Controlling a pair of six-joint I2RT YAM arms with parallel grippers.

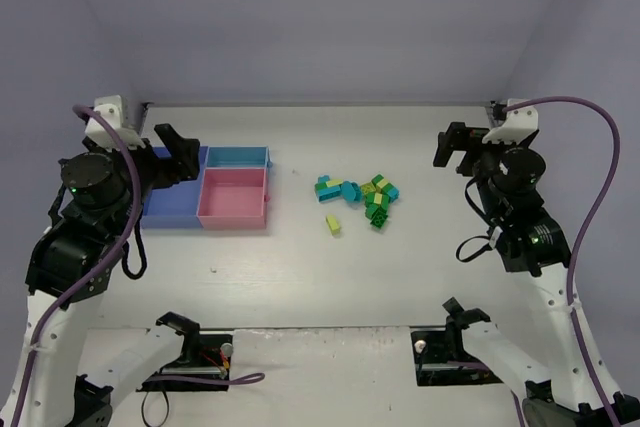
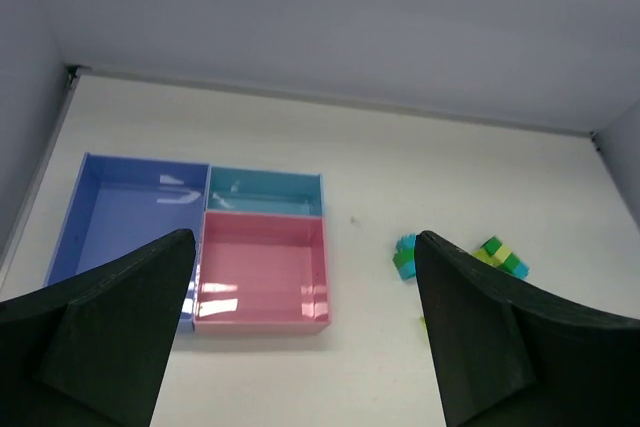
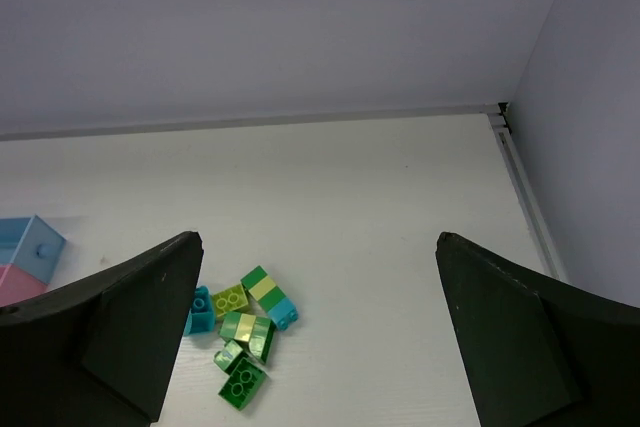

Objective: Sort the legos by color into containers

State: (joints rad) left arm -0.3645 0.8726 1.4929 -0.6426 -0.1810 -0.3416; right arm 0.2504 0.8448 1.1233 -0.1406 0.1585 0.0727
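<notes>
Item: legos (image 1: 360, 194), a loose cluster of dark green, yellow-green and teal bricks, lying on the white table (image 1: 420, 267) near its middle, to the right of the containers and apart from them. One yellow-green brick (image 1: 332, 225) lies alone just beside the cluster on its near-left side. Containers: three joined trays at the left of the table: blue tray (image 1: 175, 209) outermost, pink tray (image 1: 233, 197) against its right side, light-blue tray (image 1: 238, 156) along the pink one's far edge. Left gripper (image 2: 303, 242): fingers spread wide, holding nothing, raised over the blue tray's far end (its arm covers part of that tray from above). Right gripper (image 3: 318, 239): fingers likewise spread wide, holding nothing, raised to the right of the cluster and well apart from it.
</notes>
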